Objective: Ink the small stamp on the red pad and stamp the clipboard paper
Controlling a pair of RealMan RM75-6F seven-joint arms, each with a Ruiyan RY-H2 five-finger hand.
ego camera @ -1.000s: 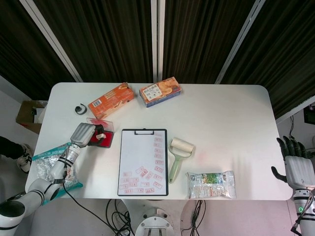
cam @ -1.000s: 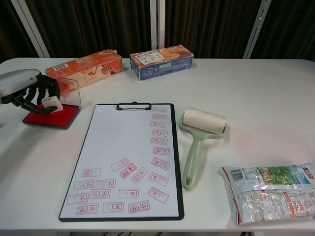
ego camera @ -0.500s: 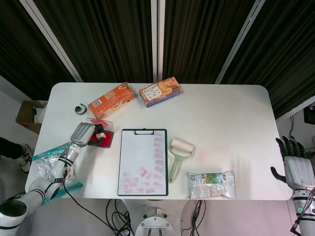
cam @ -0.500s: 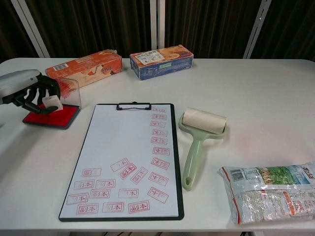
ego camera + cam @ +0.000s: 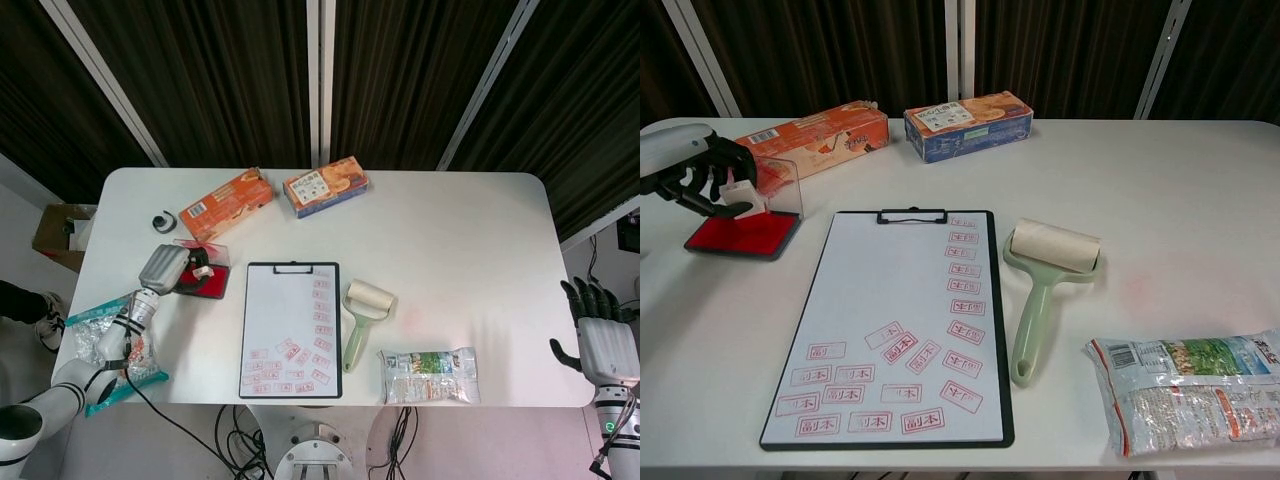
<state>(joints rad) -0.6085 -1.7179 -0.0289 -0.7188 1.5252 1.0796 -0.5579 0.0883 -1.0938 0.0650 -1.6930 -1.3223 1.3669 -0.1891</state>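
My left hand (image 5: 692, 177) (image 5: 165, 268) grips the small white stamp (image 5: 743, 203) (image 5: 202, 272) and holds it lifted just above the red ink pad (image 5: 740, 233) (image 5: 200, 285), whose clear lid stands open behind it. The clipboard (image 5: 902, 320) (image 5: 291, 328) lies to the right of the pad, its white paper carrying several red stamp marks along the right side and bottom. My right hand (image 5: 597, 335) hangs off the table's right edge, fingers apart, holding nothing.
A green-handled lint roller (image 5: 1048, 270) lies right of the clipboard. A snack bag (image 5: 1190, 390) sits at the front right. An orange box (image 5: 815, 135) and a blue box (image 5: 968, 122) stand at the back. A foil bag (image 5: 105, 340) lies under my left forearm.
My left hand has lifted the stamp off the red pad and drawn back a little to the left. The right hand has not moved.
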